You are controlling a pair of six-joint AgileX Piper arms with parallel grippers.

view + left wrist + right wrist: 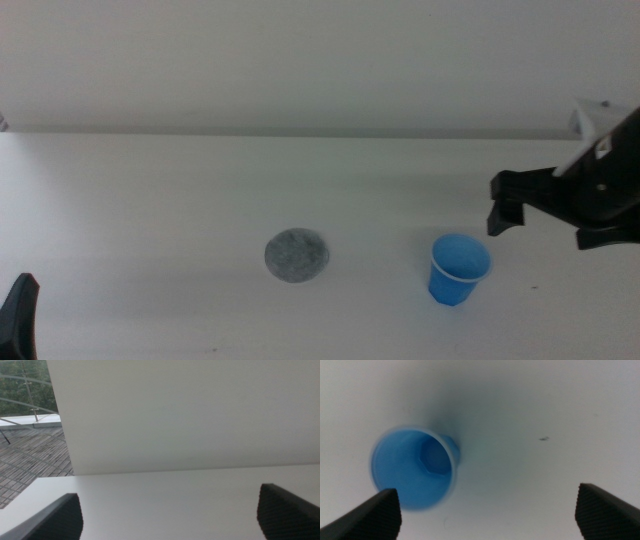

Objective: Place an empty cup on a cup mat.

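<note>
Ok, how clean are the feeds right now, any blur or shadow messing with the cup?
Middle view: sharp, evenly lit, the cup and cup mat cast only faint shadows. Right wrist view: the cup is soft and smeared at its rim, with a dark shadow on the table beyond it; right gripper fingers wide apart. Left wrist view: clear, shows bare table, white wall and the outdoors past its edge.

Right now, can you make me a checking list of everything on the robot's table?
Surface: white table, bare apart from the job's things; one tiny dark speck near the cup.
Cup: blue cup, upright, empty, standing apart from the mat.
Mat: grey mat, flat, nothing on it.
Clutter: nothing seen.
Right tool: open, above the table near the cup, not touching it.
Left tool: open, waiting at the table's near left edge.
Cables: nothing seen.
Surroundings: white wall behind; outdoor paving and railing past its edge.
</note>
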